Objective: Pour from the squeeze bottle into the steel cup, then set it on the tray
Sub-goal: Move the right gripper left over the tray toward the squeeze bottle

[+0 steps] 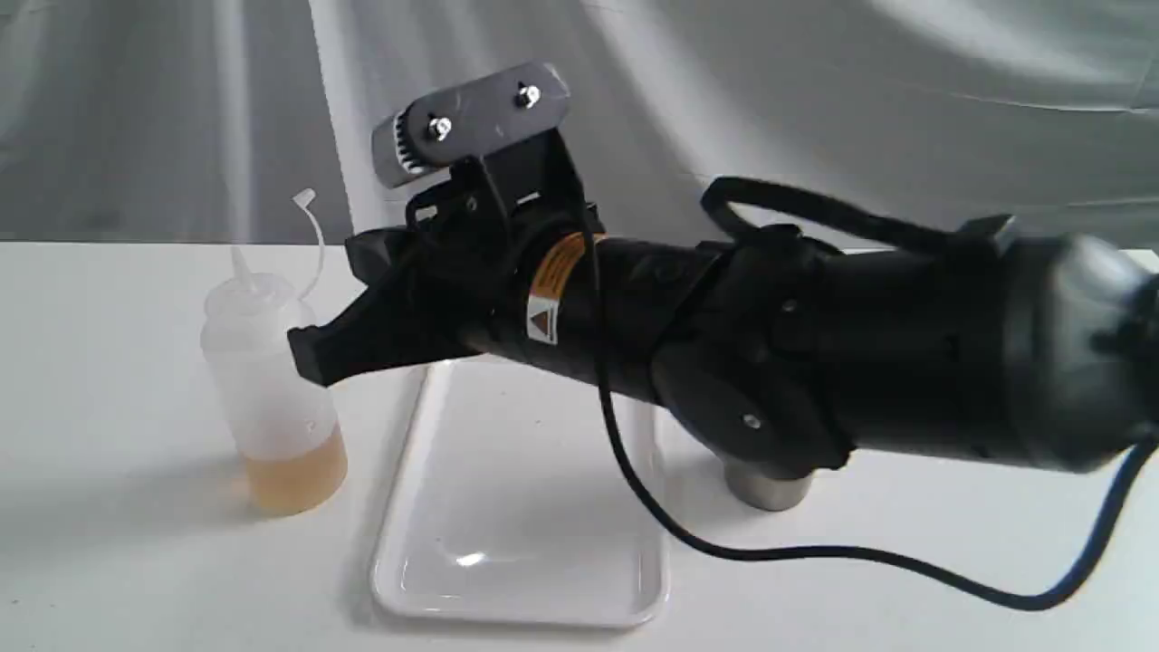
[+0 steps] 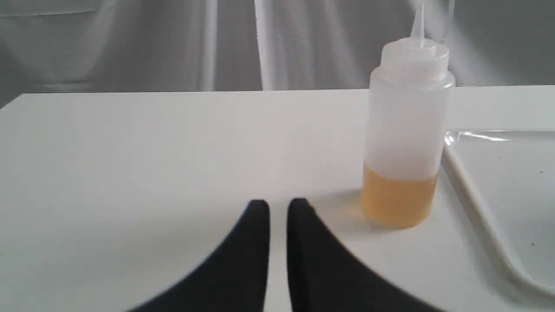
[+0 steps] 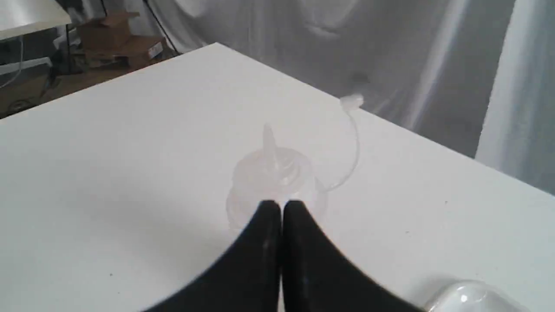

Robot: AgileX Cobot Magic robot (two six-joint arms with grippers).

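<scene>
The squeeze bottle (image 1: 272,398) stands upright on the white table, left of the tray (image 1: 516,534), with amber liquid in its lower part. Its small cap (image 1: 304,197) hangs open on its curved tether. My right gripper (image 1: 306,355) reaches across over the tray, shut and holding nothing, with its tips at the bottle's upper right side. From the right wrist, the gripper (image 3: 281,206) points at the bottle's (image 3: 273,173) shoulder; contact cannot be told. My left gripper (image 2: 277,206) is shut and empty, low over the table, short of the bottle (image 2: 405,143). Only the steel cup's base (image 1: 768,489) shows beneath the right arm.
A black cable (image 1: 815,551) from the right arm loops over the tray's right side and the table. The tray's rim (image 2: 472,203) lies just beside the bottle. Grey cloth hangs behind the table, and boxes (image 3: 117,39) stand on the floor beyond its far edge.
</scene>
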